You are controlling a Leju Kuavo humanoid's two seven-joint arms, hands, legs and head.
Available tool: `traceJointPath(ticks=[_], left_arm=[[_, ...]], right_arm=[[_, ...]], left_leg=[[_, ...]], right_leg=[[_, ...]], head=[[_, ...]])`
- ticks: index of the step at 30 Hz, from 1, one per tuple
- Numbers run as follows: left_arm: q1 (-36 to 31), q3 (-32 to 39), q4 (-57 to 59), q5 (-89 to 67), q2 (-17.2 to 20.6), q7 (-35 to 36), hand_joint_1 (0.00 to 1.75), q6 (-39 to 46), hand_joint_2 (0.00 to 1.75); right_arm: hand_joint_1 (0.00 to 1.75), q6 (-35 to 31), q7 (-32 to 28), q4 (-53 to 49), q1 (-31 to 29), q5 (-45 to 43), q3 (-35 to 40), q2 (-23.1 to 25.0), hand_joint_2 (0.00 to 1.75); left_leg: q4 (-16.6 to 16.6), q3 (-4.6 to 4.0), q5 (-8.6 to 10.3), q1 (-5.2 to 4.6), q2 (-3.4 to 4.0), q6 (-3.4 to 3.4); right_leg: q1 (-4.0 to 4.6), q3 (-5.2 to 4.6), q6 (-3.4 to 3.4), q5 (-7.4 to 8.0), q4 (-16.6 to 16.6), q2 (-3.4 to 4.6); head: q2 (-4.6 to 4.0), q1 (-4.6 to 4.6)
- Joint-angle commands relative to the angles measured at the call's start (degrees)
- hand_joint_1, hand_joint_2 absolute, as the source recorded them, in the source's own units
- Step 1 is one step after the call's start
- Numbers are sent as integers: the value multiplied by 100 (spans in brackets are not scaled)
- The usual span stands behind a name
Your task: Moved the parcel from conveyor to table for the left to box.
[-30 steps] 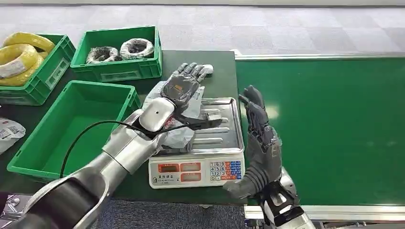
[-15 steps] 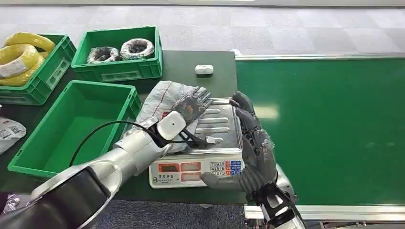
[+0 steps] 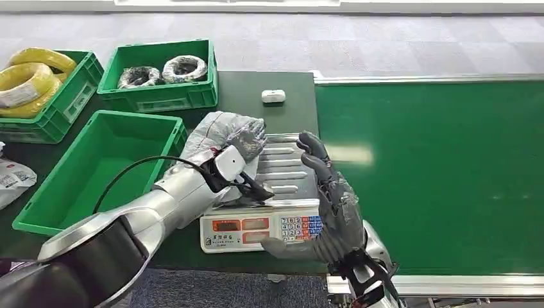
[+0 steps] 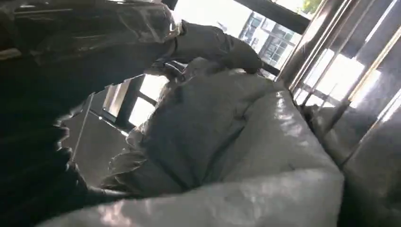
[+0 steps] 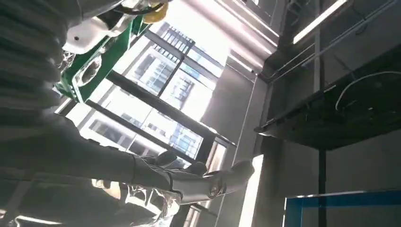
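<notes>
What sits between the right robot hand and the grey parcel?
In the head view, the scale's steel tray lies bare between the right robot hand and the grey parcel.

The crinkled grey plastic parcel (image 3: 215, 131) is bunched at the left edge of the steel weighing scale's tray (image 3: 289, 170), gripped in my left hand (image 3: 247, 142).
</notes>
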Motion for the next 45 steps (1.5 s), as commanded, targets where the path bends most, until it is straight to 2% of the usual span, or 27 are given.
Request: traceJointPath(ticks=[1,11,13,14,16,17,18,19,20,22,24,25,29,33,35,37,41,42,44,45], left_arm=[[372,-5,395,3,250,-135,157,-170,175],[402,296,261,182,175,-251,164,-35,175],[320,531,177,376,146,-348,164,102,175],[289,945,-8,725,146,-382,166,588,175],[101,1095,-113,804,129,-420,166,579,175],[106,1510,-381,1101,153,-365,166,936,175],[5,1811,-730,1211,250,-272,168,1166,175],[-24,1928,-961,1199,315,-328,168,981,175],[-32,2249,-1316,1235,409,-95,171,1221,175],[-170,2515,-1886,1008,691,98,171,1053,175],[-395,2761,-2128,612,1002,609,164,994,175],[-373,3001,-2292,472,1067,484,164,859,175],[-502,3719,-2429,-129,1316,757,162,845,175],[-692,4494,-2440,-222,1799,903,155,934,175],[-740,4683,-2361,-245,1909,838,161,973,175],[-855,4854,-2137,-264,2045,868,155,1033,175],[-1090,4771,-1492,-264,2422,1316,155,1060,175],[-1147,4561,-1215,-264,2623,1490,152,1073,175],[-1226,4570,-774,-264,2694,1524,148,1261,175],[-1227,4539,-536,-264,2760,1644,152,1138,175]], right_arm=[[0,54,-33,28,-13,68,78,-76,175],[0,5,-22,-184,208,227,126,-111,175],[0,-33,-9,-223,252,255,129,-139,175],[0,-74,12,-274,287,272,129,-157,175],[0,-75,27,-347,324,274,141,-190,175],[0,-86,56,-398,353,275,122,-179,175],[0,-70,102,-460,377,278,96,-159,175],[0,-44,126,-491,377,281,87,-153,175],[0,-21,159,-511,389,285,63,-134,175],[0,44,199,-530,378,279,19,-92,175],[0,71,265,-478,361,293,-21,-59,175],[0,103,264,-455,355,291,-42,-45,175],[0,142,275,-412,422,293,-100,-24,175],[0,209,285,-367,471,270,-185,12,175],[0,226,292,-333,465,261,-205,30,175],[0,240,327,-288,450,261,-212,50,175],[0,221,412,-232,415,300,-187,54,175],[0,233,431,-224,392,305,-179,59,175],[0,263,455,-212,375,292,-181,63,175],[0,273,462,-199,359,289,-178,68,175]], left_leg=[[-24,10,15,-3,19,1],[-25,22,11,-2,14,2],[-23,19,12,-2,12,1],[-12,17,6,-1,8,1],[-2,4,4,1,0,0],[-7,-7,10,1,1,1],[1,-3,4,1,0,1],[2,-18,8,3,0,1],[10,-30,7,2,-2,1],[13,-41,6,3,2,1],[17,-51,5,3,9,3],[17,-55,5,4,16,1],[12,-64,5,2,31,0],[10,-73,5,9,26,0],[9,-73,3,12,35,0],[9,-76,3,12,31,0],[7,-78,4,13,33,0],[2,-72,3,11,38,0],[3,-78,6,9,28,-1],[1,-74,5,8,32,-1]], right_leg=[[-2,0,-5,19,-20,15],[0,13,-4,14,-24,10],[-1,9,-3,14,-21,9],[0,9,-3,8,-12,6],[2,-1,-2,4,-3,-2],[3,-12,-4,11,-10,-3],[2,-10,-2,5,-2,-2],[5,-24,-4,9,-4,-3],[4,-36,-4,6,6,-4],[5,-46,-4,5,8,2],[4,-57,-4,4,13,9],[5,-63,-4,7,15,17],[4,-82,-7,7,15,27],[11,-92,-7,6,13,23],[14,-93,-7,6,12,32],[15,-94,-6,5,12,27],[15,-98,-6,4,10,27],[13,-94,-7,4,9,31],[10,-96,-5,3,11,25],[11,-93,-7,3,10,28]], head=[[0,-2],[0,-2],[0,0],[0,-2],[0,0],[0,-2],[0,-2],[0,0],[0,0],[0,0],[0,0],[0,0],[0,-2],[0,0],[0,0],[0,0],[0,-2],[0,-2],[0,-2],[0,0]])
